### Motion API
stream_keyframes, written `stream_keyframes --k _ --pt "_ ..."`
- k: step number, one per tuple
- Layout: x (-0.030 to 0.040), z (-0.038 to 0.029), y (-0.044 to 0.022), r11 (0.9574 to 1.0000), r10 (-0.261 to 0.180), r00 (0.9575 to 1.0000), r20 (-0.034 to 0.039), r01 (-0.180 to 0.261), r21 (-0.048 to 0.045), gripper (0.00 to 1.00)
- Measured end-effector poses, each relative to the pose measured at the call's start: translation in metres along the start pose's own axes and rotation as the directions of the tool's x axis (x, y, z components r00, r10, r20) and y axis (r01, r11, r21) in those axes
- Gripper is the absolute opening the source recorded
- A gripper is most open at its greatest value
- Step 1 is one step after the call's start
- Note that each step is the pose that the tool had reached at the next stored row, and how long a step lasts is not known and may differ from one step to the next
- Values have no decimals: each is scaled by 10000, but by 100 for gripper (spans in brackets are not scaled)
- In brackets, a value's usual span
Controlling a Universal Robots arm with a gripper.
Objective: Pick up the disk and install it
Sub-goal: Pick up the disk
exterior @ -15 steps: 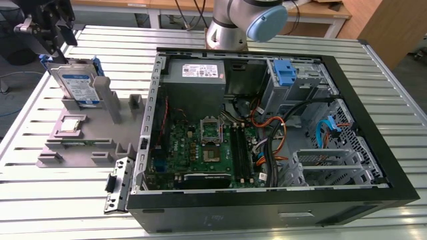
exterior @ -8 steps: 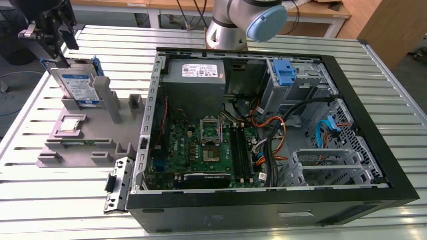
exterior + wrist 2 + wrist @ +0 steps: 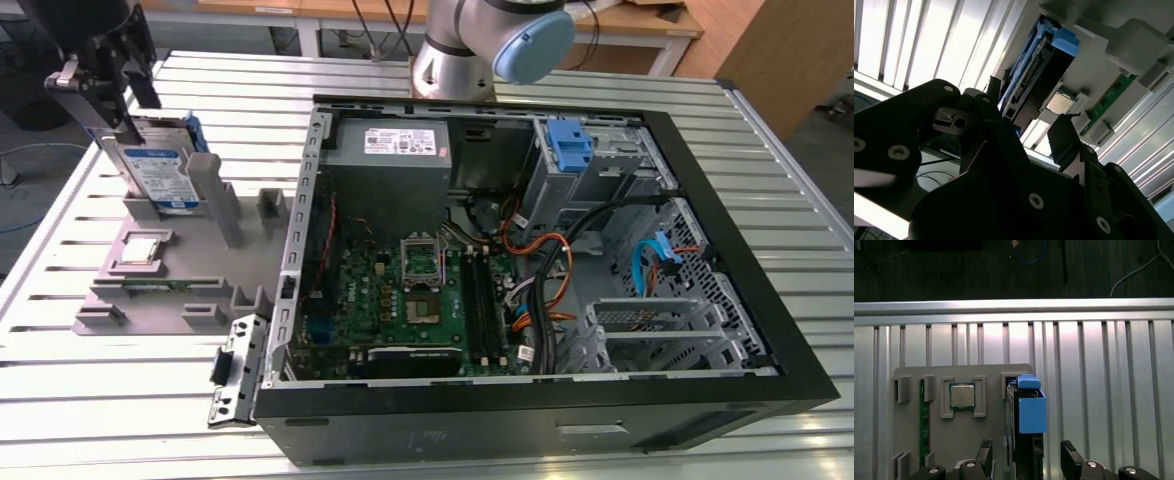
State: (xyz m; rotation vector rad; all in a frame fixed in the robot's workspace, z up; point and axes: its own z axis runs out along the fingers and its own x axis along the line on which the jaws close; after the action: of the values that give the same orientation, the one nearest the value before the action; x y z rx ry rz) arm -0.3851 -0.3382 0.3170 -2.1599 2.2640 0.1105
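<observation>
Tabletop point(image 3: 120, 400) of ribbed metal slats carries everything here. Wooden furniture point(image 3: 787, 50) and a dark floor point(image 3: 954, 270) with loose cables on it lie beyond its edges.

An open black computer case point(image 3: 534, 425) lies on its side across the middle of the tabletop, reaching toward the edge at the exterior view's right. Inside it sit a green circuit board point(image 3: 354, 300), a grey power box point(image 3: 390, 150) and a blue latch point(image 3: 571, 148). The robot arm point(image 3: 481, 45) rises behind the case at the far edge.

A grey holder point(image 3: 174, 285) rests flat on the tabletop just beside the case, toward the edge at the exterior view's left. The disk point(image 3: 158, 170) stands upright on its edge in a slot at the holder's far end. It is silver, with a white and blue label and a blue plastic frame. Near it in the holder sit a square processor chip point(image 3: 962, 395) in a recess and a thin green memory stick point(image 3: 924, 425).

The gripper point(image 3: 1026, 445) hangs over the disk with its two black fingers point(image 3: 985, 452) spread wide, one on each flat side of the disk. In the first wrist view a gap shows between each fingertip and the disk, so the gripper holds nothing.
</observation>
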Motion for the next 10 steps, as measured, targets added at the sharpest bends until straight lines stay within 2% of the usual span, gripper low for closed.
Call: stream_keyframes --k 3,4,10 --pt "3 38 0 10000 -31 10000 -3 31 -2 65" --pt "2 180 2 9999 -172 9999 -10 172 -12 65" --pt "-59 189 4 9998 -175 9998 -9 175 -9 65"
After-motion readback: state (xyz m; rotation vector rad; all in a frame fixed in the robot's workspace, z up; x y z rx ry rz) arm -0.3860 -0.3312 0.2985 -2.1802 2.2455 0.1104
